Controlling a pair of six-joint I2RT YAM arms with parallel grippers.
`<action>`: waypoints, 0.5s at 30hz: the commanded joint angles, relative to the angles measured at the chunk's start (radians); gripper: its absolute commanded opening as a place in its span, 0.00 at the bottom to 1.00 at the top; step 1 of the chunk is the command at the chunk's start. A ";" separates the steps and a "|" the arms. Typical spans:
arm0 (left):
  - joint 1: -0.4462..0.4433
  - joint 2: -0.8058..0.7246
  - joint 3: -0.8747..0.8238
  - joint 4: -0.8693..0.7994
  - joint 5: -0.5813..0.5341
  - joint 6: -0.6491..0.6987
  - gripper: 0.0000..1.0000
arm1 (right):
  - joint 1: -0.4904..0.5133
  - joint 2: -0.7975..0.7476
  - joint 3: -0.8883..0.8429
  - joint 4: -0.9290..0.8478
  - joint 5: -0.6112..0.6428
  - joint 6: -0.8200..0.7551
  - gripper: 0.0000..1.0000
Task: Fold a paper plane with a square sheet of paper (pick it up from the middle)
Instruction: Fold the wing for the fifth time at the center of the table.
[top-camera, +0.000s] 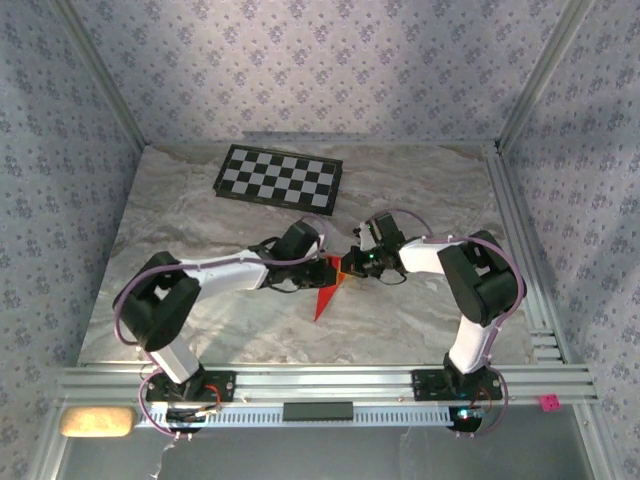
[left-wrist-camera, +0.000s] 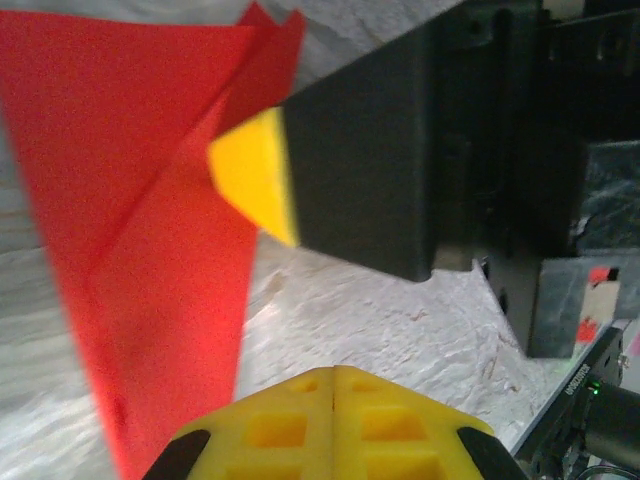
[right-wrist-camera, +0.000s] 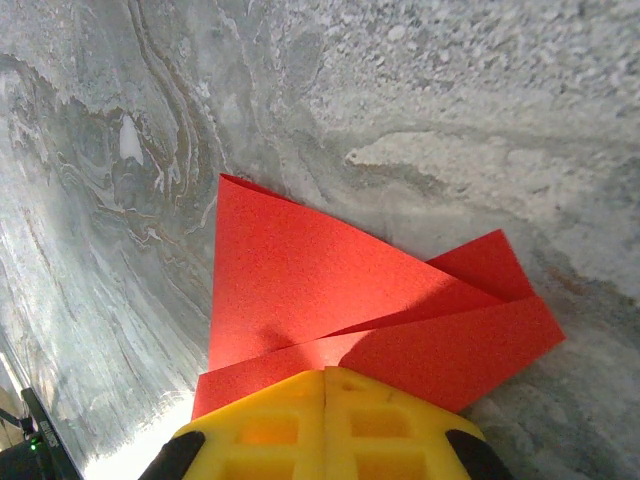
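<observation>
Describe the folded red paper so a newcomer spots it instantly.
Start at the grey marbled tabletop, then the black-and-white checkerboard at its back. Nearer, centrally, lies a bright red paper sheet, creased to a point, plain unlike the checkered board.

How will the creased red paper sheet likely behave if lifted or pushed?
Probably floppy: the bright red creased paper sheet looks thin, and one flap seems to lift off the grey marbled table. Its creases may stiffen it lengthwise. It is likely very light, so a push could slide or buckle it.
</observation>
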 joint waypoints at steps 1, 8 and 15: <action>-0.022 0.068 0.055 -0.013 0.023 -0.002 0.07 | -0.013 0.033 -0.038 -0.083 0.102 -0.001 0.01; -0.037 0.157 0.094 -0.067 -0.047 0.010 0.06 | -0.014 0.040 -0.036 -0.080 0.095 -0.001 0.01; -0.044 0.155 -0.005 -0.031 -0.053 -0.030 0.06 | -0.015 0.050 -0.041 -0.078 0.094 -0.005 0.01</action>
